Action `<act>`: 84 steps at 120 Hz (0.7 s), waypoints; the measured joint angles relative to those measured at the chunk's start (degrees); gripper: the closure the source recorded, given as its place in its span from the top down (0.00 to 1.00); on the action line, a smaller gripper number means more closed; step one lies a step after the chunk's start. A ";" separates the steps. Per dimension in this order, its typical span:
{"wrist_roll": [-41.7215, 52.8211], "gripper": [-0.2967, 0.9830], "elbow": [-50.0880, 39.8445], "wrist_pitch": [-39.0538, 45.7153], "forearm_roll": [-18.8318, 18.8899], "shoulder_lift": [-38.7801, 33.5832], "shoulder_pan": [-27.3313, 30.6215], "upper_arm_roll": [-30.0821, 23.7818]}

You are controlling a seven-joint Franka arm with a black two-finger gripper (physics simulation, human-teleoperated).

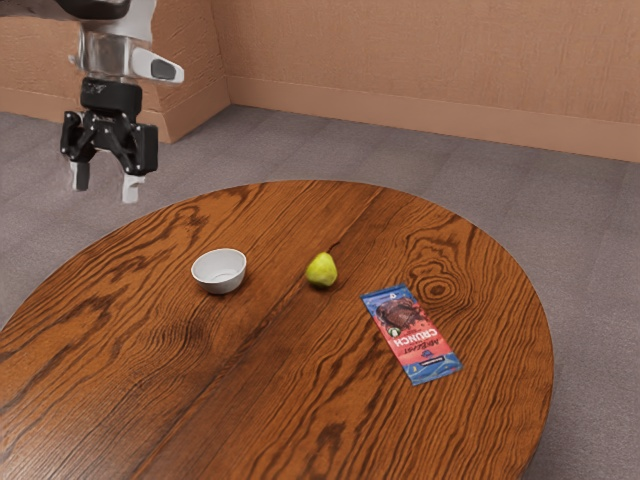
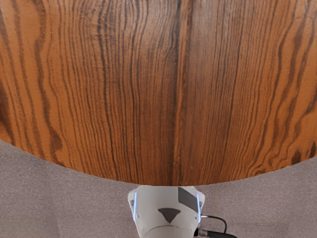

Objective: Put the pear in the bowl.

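Observation:
In the exterior view my gripper point(image 1: 107, 188) hangs at the upper left, high and apart from the bowl and the pear, its two fingers spread with nothing between them. A small white bowl point(image 1: 220, 271) stands upright on the table, and nothing shows inside it. The yellow-green pear point(image 1: 321, 271) rests on the tabletop, to the bowl's right in the exterior view, with a gap between the two. The wrist view looks down on bare wood grain.
A blue and red chocolate bar packet point(image 1: 411, 333) lies flat, to the pear's right in the exterior view. The round wooden table point(image 1: 250, 400) has its curved edge in the wrist view too, beside the white robot base point(image 2: 168, 213).

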 joint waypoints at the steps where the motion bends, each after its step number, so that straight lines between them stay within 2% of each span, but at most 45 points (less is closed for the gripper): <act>1: 0.05 0.77 -0.18 1.12 0.01 0.00 0.14 0.03; 13: 0.65 0.77 -1.04 11.48 -0.45 0.10 1.32 0.87; 28: 1.25 0.77 -1.20 18.98 -0.84 0.12 2.44 1.33; 51: 1.02 0.77 -0.58 24.39 -0.79 0.01 1.89 1.09; 64: -1.92 0.77 0.16 26.44 -0.44 0.46 2.48 -1.31; 84: -9.15 0.77 0.35 30.88 -0.42 7.48 1.41 -6.09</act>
